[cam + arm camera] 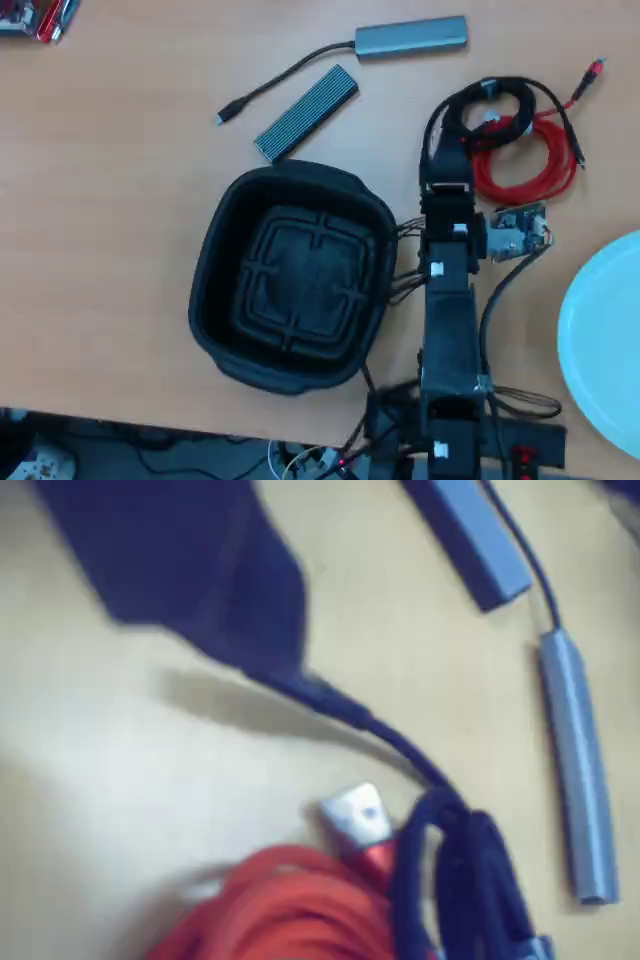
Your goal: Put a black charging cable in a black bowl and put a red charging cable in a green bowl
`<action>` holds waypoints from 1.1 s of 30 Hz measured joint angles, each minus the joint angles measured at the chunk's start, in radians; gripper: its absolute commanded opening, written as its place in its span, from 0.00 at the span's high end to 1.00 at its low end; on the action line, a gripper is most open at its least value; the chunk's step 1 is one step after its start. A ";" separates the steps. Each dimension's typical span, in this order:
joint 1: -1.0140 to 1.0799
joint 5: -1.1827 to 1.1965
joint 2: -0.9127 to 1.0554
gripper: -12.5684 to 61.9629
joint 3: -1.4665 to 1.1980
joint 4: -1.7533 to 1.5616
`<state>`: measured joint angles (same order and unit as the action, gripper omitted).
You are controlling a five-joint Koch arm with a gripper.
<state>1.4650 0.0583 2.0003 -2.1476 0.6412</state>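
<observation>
Warm wooden tabletop (120, 200) is seen under everything. Nearest the arm's base, the black bowl (295, 275) and the green bowl (600, 330) are found, both empty. Farther off, the gripper (440, 150) is poised beside the overlapping black charging cable (500, 100) and red charging cable (525, 160); its jaw state cannot be told. Beyond them, a grey hub (410, 37) is seen.

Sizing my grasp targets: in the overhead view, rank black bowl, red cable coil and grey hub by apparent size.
1. black bowl, clearly largest
2. red cable coil
3. grey hub, long but slim, smallest area
</observation>
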 measured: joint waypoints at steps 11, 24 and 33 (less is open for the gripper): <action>-0.017 0.121 -0.288 0.05 0.233 0.091; -0.035 0.121 -0.523 0.05 0.416 0.155; -0.002 0.170 -0.687 0.05 0.595 0.382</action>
<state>1.4634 0.2286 1.3131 -1.5524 1.0232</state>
